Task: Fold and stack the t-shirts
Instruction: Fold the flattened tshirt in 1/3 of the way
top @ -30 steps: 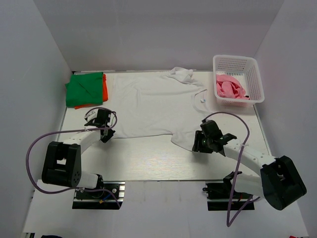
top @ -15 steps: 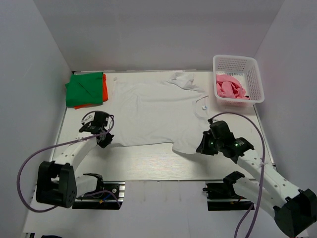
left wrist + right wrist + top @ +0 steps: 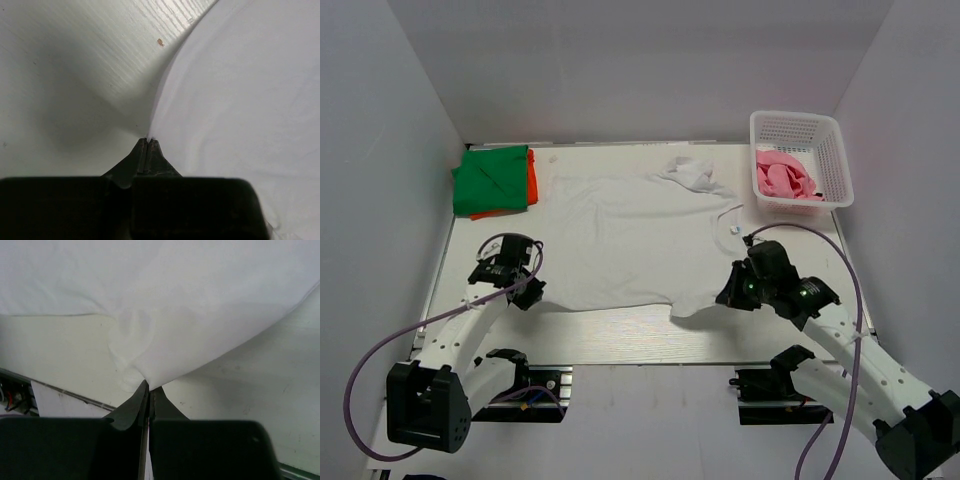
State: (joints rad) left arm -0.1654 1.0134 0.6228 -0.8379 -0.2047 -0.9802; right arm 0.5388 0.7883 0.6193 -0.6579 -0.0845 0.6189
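Surface (image 3: 620, 335): pale boards with a fine wood grain, closed in on three sides by plain grey-white walls (image 3: 620, 70).

Far left corner: green t-shirt (image 3: 492, 178) folded flat on the orange t-shirt (image 3: 532, 182), which shows only as a strip at the right edge.

Centre: white t-shirt (image 3: 630, 225) spread out, soft and faintly rippled, with one sleeve bunched at the far edge. My left hand (image 3: 523, 293) is pinched shut on its near left corner. My right hand (image 3: 725, 297) is pinched shut on its near right hem.

Far right: white plastic lattice basket (image 3: 800, 125), with the pink t-shirt (image 3: 782, 178) crumpled inside.

Only the top view gives this layout. The left wrist view adds dark fingertips (image 3: 141, 155) meeting on the cloth's edge, shadow beneath it, and a brown speck (image 3: 160, 42) on the grain. The right wrist view adds a small pucker of cloth at the tips.
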